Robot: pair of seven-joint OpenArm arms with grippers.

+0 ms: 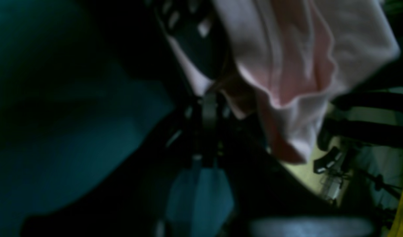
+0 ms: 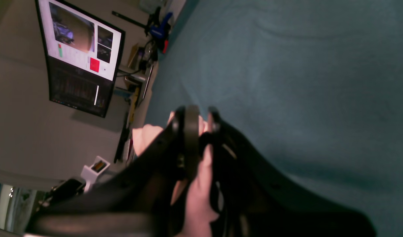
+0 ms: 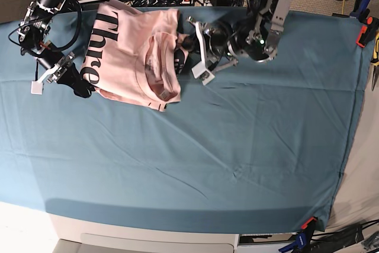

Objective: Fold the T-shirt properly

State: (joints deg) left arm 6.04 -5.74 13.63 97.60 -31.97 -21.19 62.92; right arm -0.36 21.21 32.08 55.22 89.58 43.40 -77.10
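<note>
While the pale pink cotton T-shirt with big black serif lettering [image 3: 121, 48] hangs partly folded and rumpled above the teal cloth-covered tabletop [image 3: 237, 164], both black arms reach its sides. The left end effector [image 3: 185, 44], toward twelve o'clock, is clamped on the T-shirt's edge, next to a loose pink fold. The right end effector [image 3: 89, 90], between nine and ten o'clock, is clamped on the opposite edge. A monitor with a lit screen [image 2: 82, 42] stands at ten o'clock in the right wrist view.
</note>
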